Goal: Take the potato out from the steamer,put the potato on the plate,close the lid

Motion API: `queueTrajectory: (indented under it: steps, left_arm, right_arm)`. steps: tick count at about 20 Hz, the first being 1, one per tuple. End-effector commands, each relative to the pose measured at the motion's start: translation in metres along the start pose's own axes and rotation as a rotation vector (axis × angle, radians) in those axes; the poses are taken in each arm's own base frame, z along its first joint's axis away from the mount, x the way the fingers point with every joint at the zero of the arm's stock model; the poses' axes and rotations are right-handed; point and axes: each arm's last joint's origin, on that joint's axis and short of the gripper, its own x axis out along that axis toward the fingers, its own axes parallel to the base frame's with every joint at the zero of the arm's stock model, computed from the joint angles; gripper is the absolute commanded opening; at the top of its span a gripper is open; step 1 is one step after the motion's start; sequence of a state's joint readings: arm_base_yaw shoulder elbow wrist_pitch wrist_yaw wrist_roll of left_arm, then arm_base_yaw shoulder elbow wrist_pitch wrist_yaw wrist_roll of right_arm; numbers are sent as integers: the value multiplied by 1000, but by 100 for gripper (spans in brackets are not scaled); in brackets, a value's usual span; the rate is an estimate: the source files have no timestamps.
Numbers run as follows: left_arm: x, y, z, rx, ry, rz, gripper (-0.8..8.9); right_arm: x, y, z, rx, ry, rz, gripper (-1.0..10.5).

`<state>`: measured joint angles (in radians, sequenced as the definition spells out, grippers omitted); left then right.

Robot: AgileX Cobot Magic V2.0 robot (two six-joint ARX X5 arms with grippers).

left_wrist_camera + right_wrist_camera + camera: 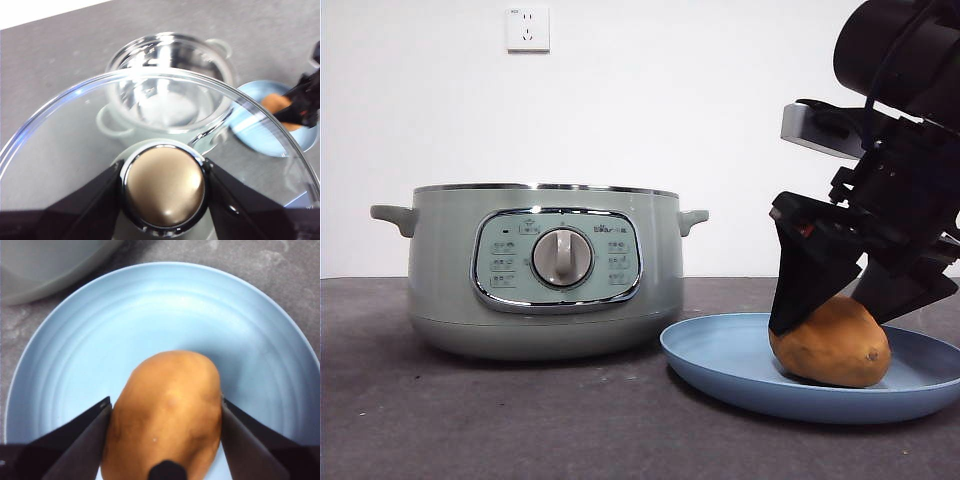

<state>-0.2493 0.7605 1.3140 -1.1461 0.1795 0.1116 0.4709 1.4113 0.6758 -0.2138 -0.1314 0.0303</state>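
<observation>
Potato: on plate, lower right, clamped by right gripper. Lid: knob gripped by left gripper, above open steamer. Step: placing. Next: release potato, lower lid.

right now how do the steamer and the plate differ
The steamer is a tall sage-green pot with a chrome rim and dial; the plate is shallow and light blue. The steamer sits open and empty, while the plate carries the potato, the right gripper around it. Both are round and stand on the table.
</observation>
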Motion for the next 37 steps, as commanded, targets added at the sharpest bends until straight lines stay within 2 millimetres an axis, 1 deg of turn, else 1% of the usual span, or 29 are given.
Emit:
queueTrajectory:
  steps: [1, 2, 3, 6, 8, 9, 10, 12, 14, 17, 22, 25, 28, 30, 33, 37]
  left_arm:
    - [5, 2, 10, 7, -59, -6, -9]
    - [8, 2, 13, 8, -64, -21, -9]
    - [14, 3, 16, 10, -67, -48, -9]
    - [33, 6, 28, 11, -68, -82, -9]
    - [50, 10, 37, 14, -72, -87, -9]
    - [60, 11, 42, 19, -74, -94, -9]
    - [69, 12, 46, 24, -76, -106, -9]
    - [91, 12, 55, 34, -83, -135, -9]
    - [114, 13, 63, 45, -93, -148, -9]
    - [152, 11, 72, 63, -98, -172, -9]
    - [191, 10, 75, 78, -84, -187, -9]
    - [213, 7, 75, 91, -74, -189, -9]
    - [231, 5, 73, 99, -54, -163, -9]
    - [241, 4, 71, 104, -44, -169, -9]
    - [253, 5, 70, 103, -40, -169, -9]
    - [268, 6, 66, 101, -28, -170, -9]
  right_arm:
    - [2, -1, -6, 37, 40, -4, 504]
    - [2, -2, -6, 48, 39, -5, 556]
    - [2, -2, -6, 58, 38, -7, 571]
    - [0, -2, -3, 59, 21, -10, 571]
    - [-7, -1, 3, 55, -14, -10, 570]
    - [-14, 0, 7, 52, -37, -8, 569]
    - [-22, 1, 11, 54, -58, -7, 568]
    - [-44, 5, 18, 50, -118, -4, 568]
    - [-70, 8, 22, 53, -194, 3, 568]
    - [-115, 14, 20, 55, -330, 15, 567]
    - [-158, 20, 13, 49, -455, 26, 567]
    - [-178, 23, 7, 45, -532, 31, 566]
    - [-192, 24, 1, 41, -589, 37, 566]
    - [-198, 25, -3, 52, -609, 43, 566]
    - [-203, 26, -7, 58, -622, 47, 566]
    - [-204, 26, -11, 60, -608, 45, 566]
